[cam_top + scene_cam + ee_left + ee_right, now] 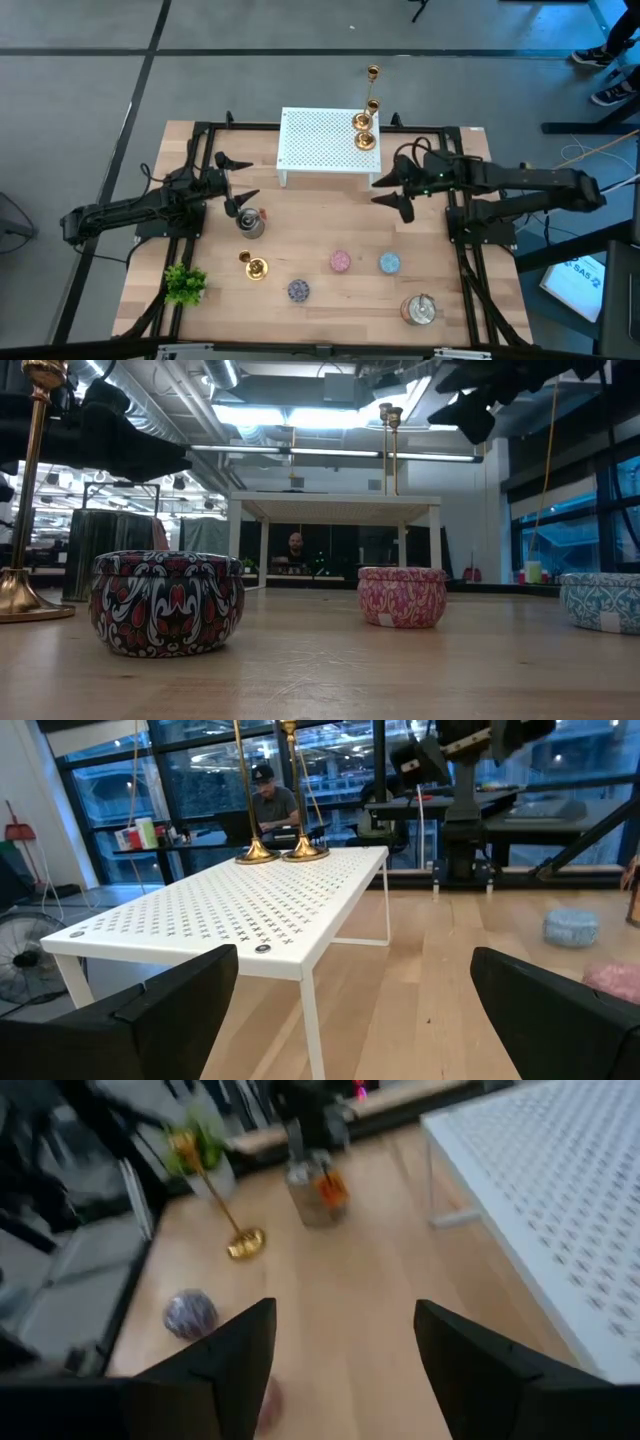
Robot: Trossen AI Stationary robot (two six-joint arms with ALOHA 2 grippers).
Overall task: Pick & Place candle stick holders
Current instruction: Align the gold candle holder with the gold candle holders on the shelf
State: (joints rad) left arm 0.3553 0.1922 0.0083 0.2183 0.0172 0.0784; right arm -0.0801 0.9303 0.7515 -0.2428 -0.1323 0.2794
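Starting on the left side, the left gripper hangs over the wood with its jaws spread wide and nothing between them, just left of the white perforated rack. Right below those jaws sits a small silver tin, and a bit further toward the table's near edge stands one gold candle stick holder, well clear of either gripper, with a little green plant off to its left. In the low view that holder is cut off at the top and side, so you only get its stem and flared base. Moving across, three patterned round tins sit in a loose row: purple, pink, blue. The other two candle stick holders stand together on the rack's back right corner, up and just left of the right gripper, apart from its jaws. That gripper's jaws are spread open too, empty, hovering just right of the rack. The right wrist view is pretty smeared, so the tin and holder there are only rough shapes. A second silver tin sits near the front right edge.
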